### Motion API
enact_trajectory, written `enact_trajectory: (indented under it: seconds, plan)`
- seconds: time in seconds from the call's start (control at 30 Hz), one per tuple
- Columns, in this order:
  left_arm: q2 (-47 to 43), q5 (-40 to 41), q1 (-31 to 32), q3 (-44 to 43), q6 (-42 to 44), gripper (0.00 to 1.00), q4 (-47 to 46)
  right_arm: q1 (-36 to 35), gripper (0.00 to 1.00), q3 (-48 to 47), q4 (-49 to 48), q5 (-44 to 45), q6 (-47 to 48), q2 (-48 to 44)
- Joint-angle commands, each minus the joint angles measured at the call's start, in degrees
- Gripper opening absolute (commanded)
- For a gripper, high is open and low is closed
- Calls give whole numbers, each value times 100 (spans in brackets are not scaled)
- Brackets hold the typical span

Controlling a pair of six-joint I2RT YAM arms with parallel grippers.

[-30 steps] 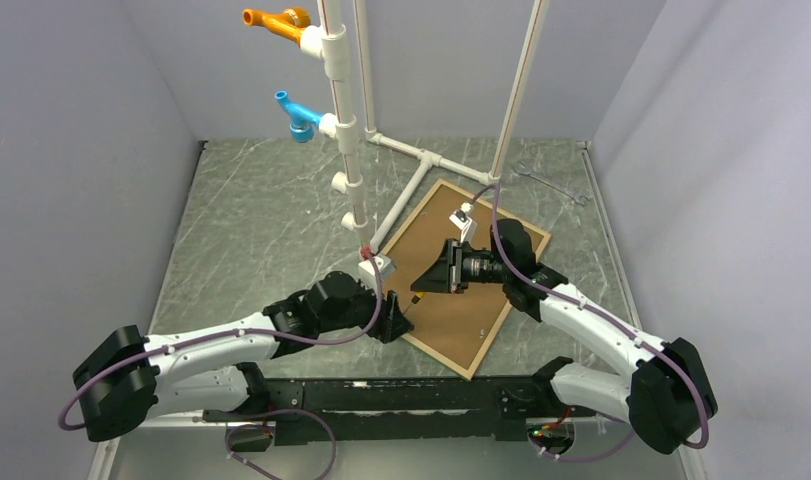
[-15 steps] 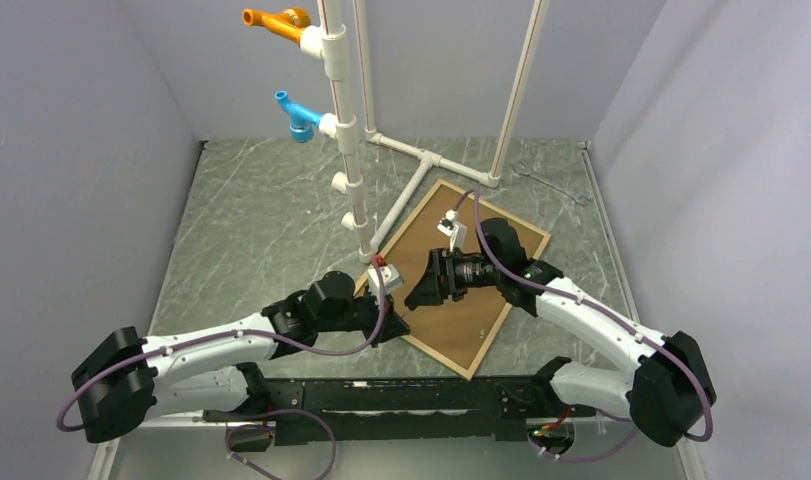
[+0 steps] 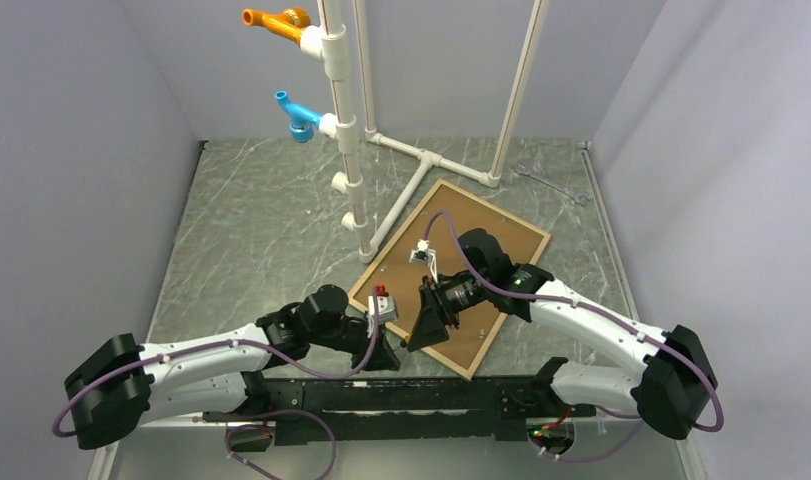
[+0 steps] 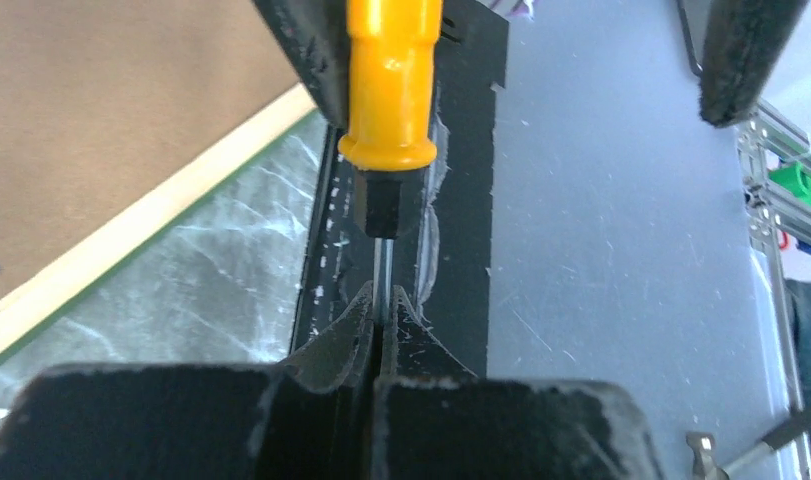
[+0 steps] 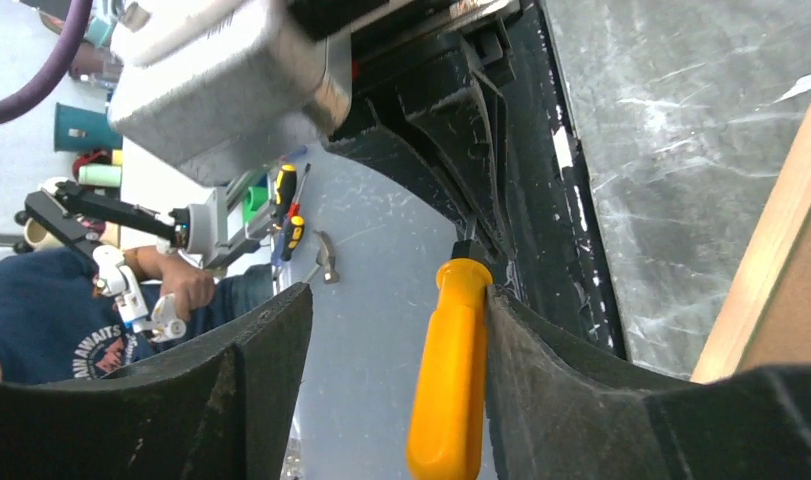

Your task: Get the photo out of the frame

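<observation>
Left wrist: left jaws clamped on screwdriver [image 4: 391,90] shaft; right jaws apart around it; photo hidden.

Screwdriver [image 4: 389,110] handle orange-yellow; table [image 3: 251,220] grey-green marbled; backing board [image 3: 491,215] brown; left fingers [image 4: 336,345] black.

right claw [image 5: 396,295]: jaws apart | orange screwdriver [image 5: 446,370]: handle against one finger

Enclosure viewed from above: a dark green marbled counter [image 3: 261,220] is bounded by plain pale grey walls [image 3: 71,150] at the left, rear and right. A white pipe stand [image 3: 347,150] rises from the counter's far half. Lighting is even and diffuse, with soft shadows.
</observation>
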State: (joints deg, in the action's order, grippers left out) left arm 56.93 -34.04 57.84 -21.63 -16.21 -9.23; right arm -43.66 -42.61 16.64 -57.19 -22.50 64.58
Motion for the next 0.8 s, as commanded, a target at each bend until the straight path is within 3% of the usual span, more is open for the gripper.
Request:
enact_trajectory:
  seconds: [0.0,0.2,0.43,0.5,0.6,0.63,0.77]
  plan:
    - [198,-533,10,-33,59,0,-539,-249,64,-92,-38,-511,155,129]
    - [81,-563,10,21,122,0,-460,-514,63,-184,447,20,382,313]
    - [-55,-487,10,-12,195,0,-221,-544,49,-195,437,-3,412,488]
    - [-112,-423,8,-9,181,0,-204,-579,38,-187,420,-24,414,488]
    - [-166,-339,10,-8,148,0,-233,-673,4,-167,387,-17,401,508]
    - [-183,-300,10,-8,127,0,-244,-712,0,-175,431,44,411,525]
    - [-262,-33,8,-68,54,0,-168,-767,0,-145,446,303,399,541]
